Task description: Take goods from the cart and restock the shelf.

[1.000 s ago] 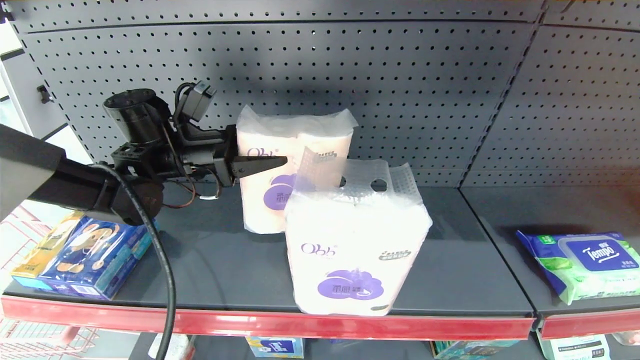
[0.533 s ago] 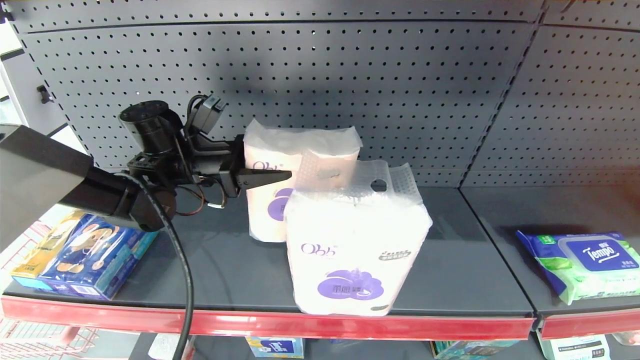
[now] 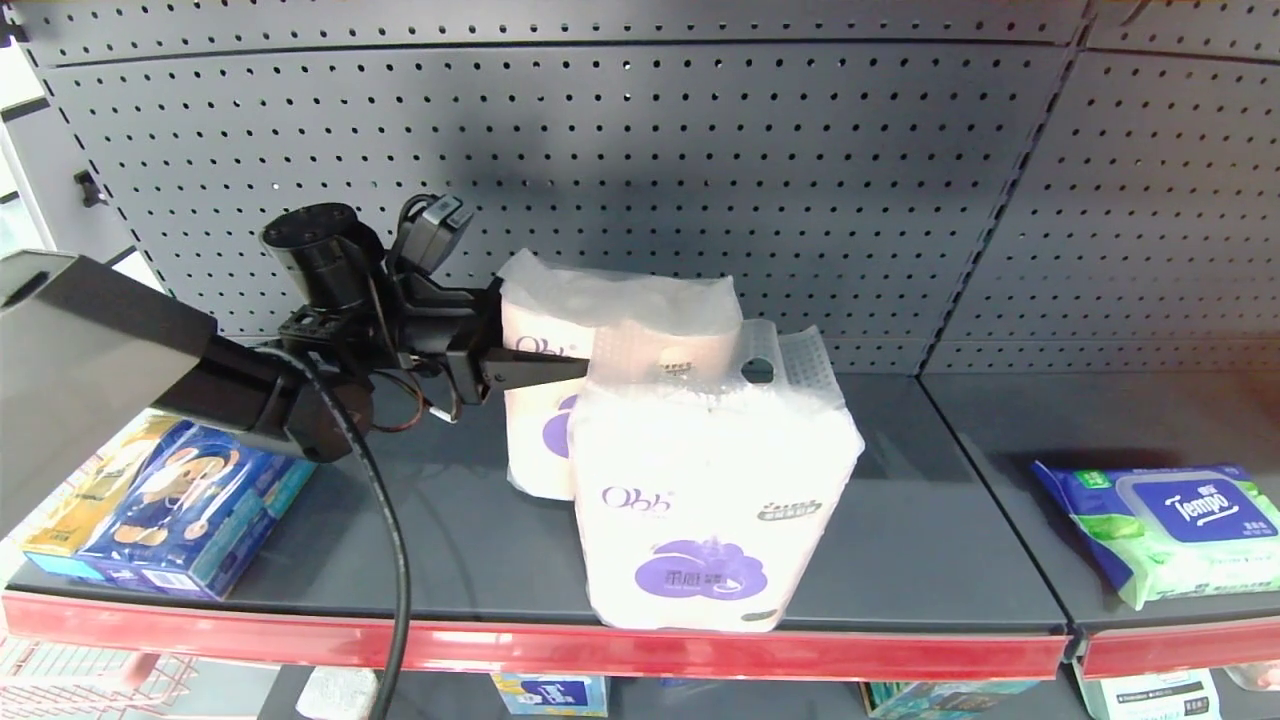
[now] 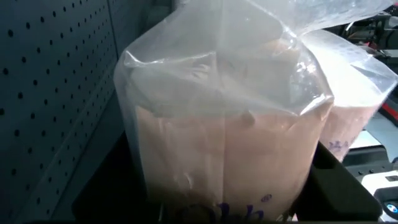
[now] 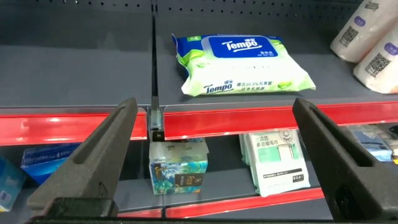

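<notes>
Grey shelf (image 3: 420,520): left fingers (image 3: 530,370) clamp rear tissue pack (image 3: 540,445), half hidden behind front pack (image 3: 700,500); right fingers (image 5: 93,162) apart.

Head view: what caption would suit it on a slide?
Left arm's fingers grip a tissue pack behind a second pack on the shelf.

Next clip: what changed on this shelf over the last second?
The left gripper, shut on the held tissue pack, carried it rightward and lower, so it is now partly hidden behind the front tissue pack. That one, the wipes pack and the blue boxes stayed put.
</notes>
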Robot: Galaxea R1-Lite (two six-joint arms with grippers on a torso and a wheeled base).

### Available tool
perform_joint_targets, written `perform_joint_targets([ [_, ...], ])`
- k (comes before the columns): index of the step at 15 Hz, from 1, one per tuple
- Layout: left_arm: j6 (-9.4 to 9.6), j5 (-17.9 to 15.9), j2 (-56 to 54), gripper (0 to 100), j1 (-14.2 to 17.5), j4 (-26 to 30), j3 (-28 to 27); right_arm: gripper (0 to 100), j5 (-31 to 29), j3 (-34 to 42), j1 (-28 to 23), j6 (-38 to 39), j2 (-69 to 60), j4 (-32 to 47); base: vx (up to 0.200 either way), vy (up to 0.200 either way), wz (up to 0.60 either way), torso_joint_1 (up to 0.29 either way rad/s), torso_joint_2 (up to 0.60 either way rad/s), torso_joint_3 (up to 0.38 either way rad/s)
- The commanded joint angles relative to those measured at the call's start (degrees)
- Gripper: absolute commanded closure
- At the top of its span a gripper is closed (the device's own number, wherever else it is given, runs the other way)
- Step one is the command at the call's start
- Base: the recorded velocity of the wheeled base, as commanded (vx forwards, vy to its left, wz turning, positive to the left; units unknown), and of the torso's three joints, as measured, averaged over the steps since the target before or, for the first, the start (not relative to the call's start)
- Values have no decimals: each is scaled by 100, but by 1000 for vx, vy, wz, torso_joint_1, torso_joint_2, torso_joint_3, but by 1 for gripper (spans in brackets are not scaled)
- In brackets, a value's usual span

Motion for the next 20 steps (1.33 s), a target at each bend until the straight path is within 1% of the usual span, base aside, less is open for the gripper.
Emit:
perform_joint_targets([
  [1,-5,16,147,100,-71,-7,-180,0,4,0,0,-2,7,-9,0,0,0,0,0,0],
  [5,-49,7,279,100,-177,2,-180,0,4,0,0,-2,7,0,0,0,0,0,0,0],
  [8,-49,25,490,100,-344,2,-198,0,4,0,0,-2,7,-9,0,0,0,0,0,0],
  [13,-40,16,753,100,-387,-86,-259,0,4,0,0,-2,7,-9,0,0,0,0,0,0],
  [16,-49,-46,1043,100,-379,-103,-690,0,4,0,0,-2,7,0,0,0,0,0,0,0],
  [18,-58,-46,1167,100,-379,-94,-857,0,4,0,0,-2,7,0,0,0,0,0,0,0],
  [20,-295,7,1334,100,-379,-103,-1235,0,4,0,0,-2,7,18,0,0,0,0,0,0],
])
